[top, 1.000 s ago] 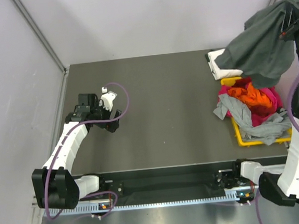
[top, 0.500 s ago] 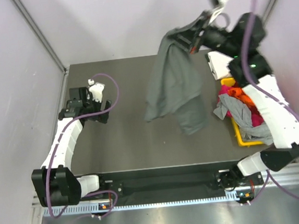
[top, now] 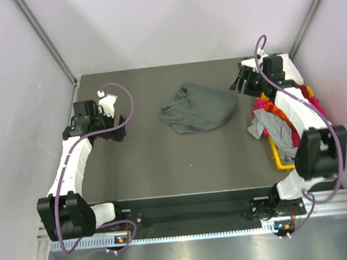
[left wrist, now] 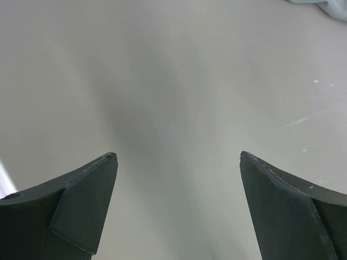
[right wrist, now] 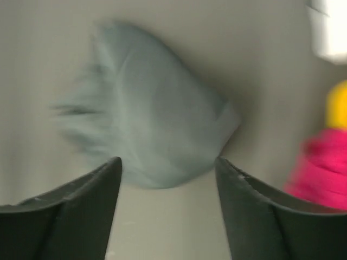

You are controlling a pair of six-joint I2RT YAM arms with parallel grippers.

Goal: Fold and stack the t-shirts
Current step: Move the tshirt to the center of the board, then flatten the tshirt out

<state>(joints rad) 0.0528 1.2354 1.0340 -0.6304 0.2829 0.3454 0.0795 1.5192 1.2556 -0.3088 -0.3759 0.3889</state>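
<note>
Risk one: pinching through several layers at once. Dark grey shirt (top: 197, 106) heaped up, with no hem, collar or sleeve readable. Likely to come up as a wad rather than by an edge if grabbed blind, and then to fold crooked.

Risk two: dragging instead of lifting. Soft cloth on a smooth table (top: 164, 167), apt to slide and bunch up more under a low sideways push.

Risk three: snagging the pile of shirts (top: 283, 134) in the yellow bin (top: 278, 164), just beside the right claw (top: 238, 85). Light grey cloth hanging over the bin's rim, easy to catch on a swing of the arm and pull out onto the table.

Risk four: only one claw close by. Left claw (top: 120, 126) well apart from the shirt, over bare table at the left. Hard to spread the cloth flat single-handed.

Claws: right claw parted, nothing between the fingers, aimed at the shirt's right edge. No contact visible from above. Left claw spread wide and empty, only table surface between the tips in the wrist view.

Look of the shirt: crumpled mound at mid-table, toward the far side. Rounded lump on the right, flatter folds trailing left. Matte, limp, deeply creased. Blurred in the right wrist view, so no seam detail there.
</note>
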